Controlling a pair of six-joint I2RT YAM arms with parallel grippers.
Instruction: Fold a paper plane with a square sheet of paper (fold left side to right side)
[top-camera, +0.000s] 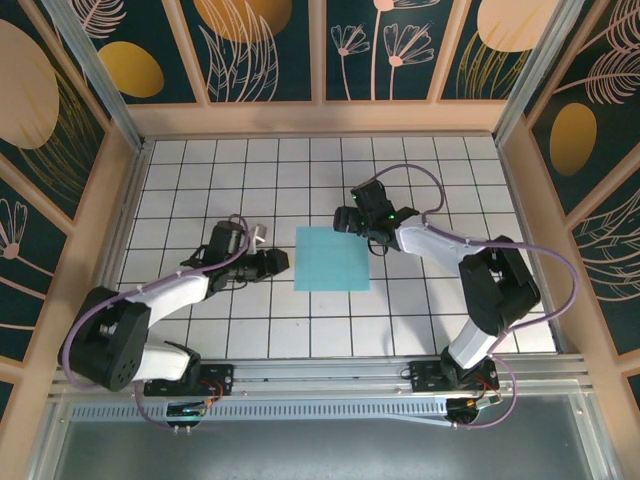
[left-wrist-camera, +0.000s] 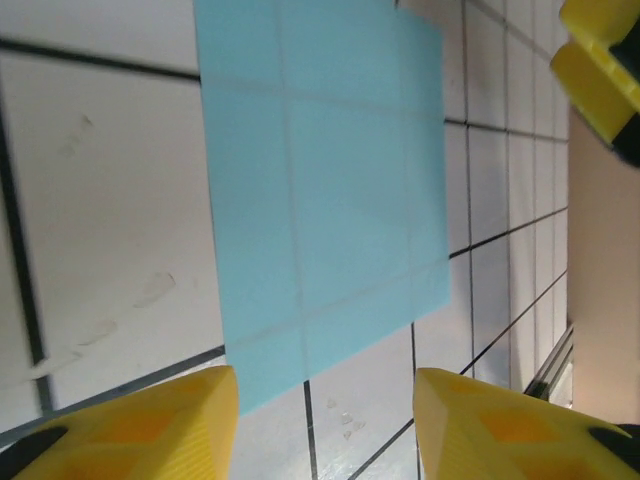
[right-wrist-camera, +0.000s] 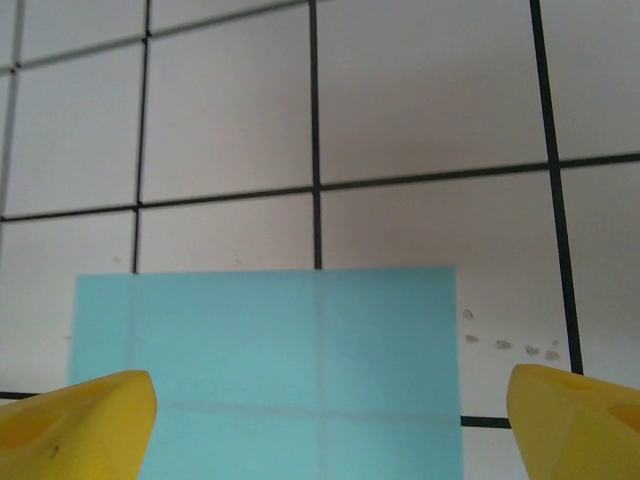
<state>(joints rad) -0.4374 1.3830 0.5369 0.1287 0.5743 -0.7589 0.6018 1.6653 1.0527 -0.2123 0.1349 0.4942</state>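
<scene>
White tiles with black grid lines cover the desk (top-camera: 200, 330), and around it stand wooden-framed walls (top-camera: 260, 50) with dark teal panels painted with flowers and leaves. On the middle of the desk lies the square sheet of thin light teal-blue paper (top-camera: 332, 258), flat and not folded; the grid lines show faintly through it.

The left fingers (top-camera: 279, 262) are just beside the left edge of the sheet, towards its near corner. In the left wrist view their yellow tips stand apart, with bare desk and one corner of the sheet between them, so they are open and hold nothing.

The right fingers (top-camera: 347, 222) are at the far edge of the sheet, towards its right corner. In the right wrist view they are spread wide, one at each side of the sheet, and nothing is gripped. Whether they touch the paper I cannot tell.
</scene>
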